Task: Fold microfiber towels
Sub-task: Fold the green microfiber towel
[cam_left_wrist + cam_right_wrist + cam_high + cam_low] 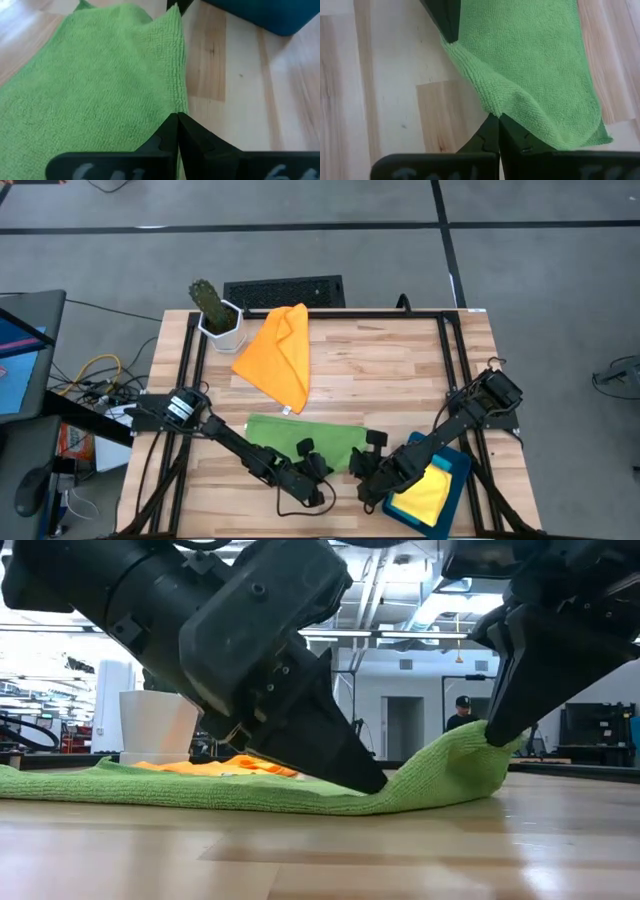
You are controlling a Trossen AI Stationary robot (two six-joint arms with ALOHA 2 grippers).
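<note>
Grip, left: left gripper (318, 465) is pinched tight on the near edge of the green towel (300, 439), its tip pressed low at the table (380, 370).
Grip, right: right gripper (368, 470) is clamped on the same edge farther along, holding that corner raised off the wood.
Step, as I judge it: carrying the near edge over to the far edge for a fold.
Doing it well: lift both pinches to one height, move them together and keep the hem taut between them, so the cloth does not sag or twist; lay edge on edge before releasing.
Tray: teal tray (458, 470) sits at the near right corner, just beside the right arm, with a yellow towel (425, 494) lying in it.
Farther back: orange towel (279, 354) lies loosely bunched mid-table.
Pot: white pot (222, 327) at the far left corner holds a cactus-like plant (207, 297).
</note>
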